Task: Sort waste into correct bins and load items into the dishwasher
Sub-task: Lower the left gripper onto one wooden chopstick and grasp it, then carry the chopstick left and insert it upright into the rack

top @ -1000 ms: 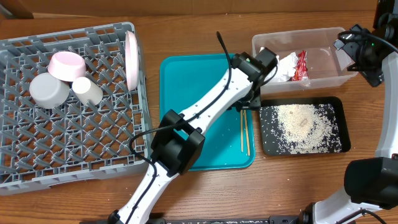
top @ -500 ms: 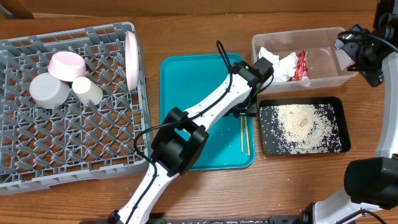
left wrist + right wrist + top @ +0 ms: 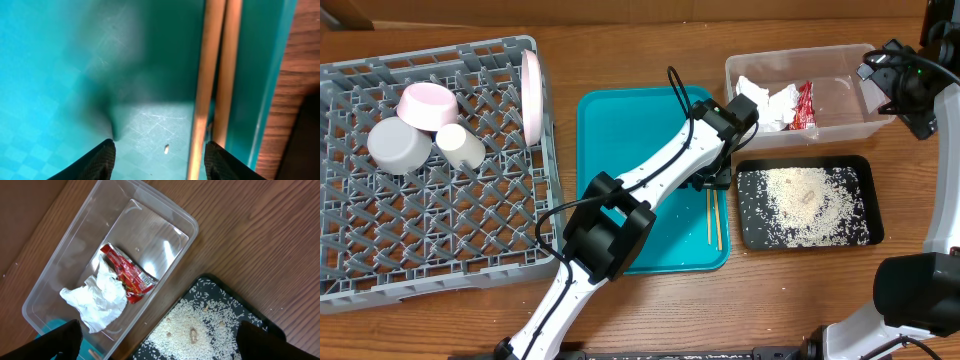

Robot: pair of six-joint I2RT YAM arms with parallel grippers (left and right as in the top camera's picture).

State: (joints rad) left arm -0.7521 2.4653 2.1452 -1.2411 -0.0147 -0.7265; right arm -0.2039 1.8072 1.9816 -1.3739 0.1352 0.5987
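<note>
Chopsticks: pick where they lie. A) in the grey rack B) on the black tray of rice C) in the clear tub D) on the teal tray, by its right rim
D: the chopsticks lie side by side on the teal tray, close to its right rim.

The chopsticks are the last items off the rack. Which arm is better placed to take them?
Left. The left tool, open, hangs right over the chopsticks on the teal tray; the right tool is above the tub.
</note>
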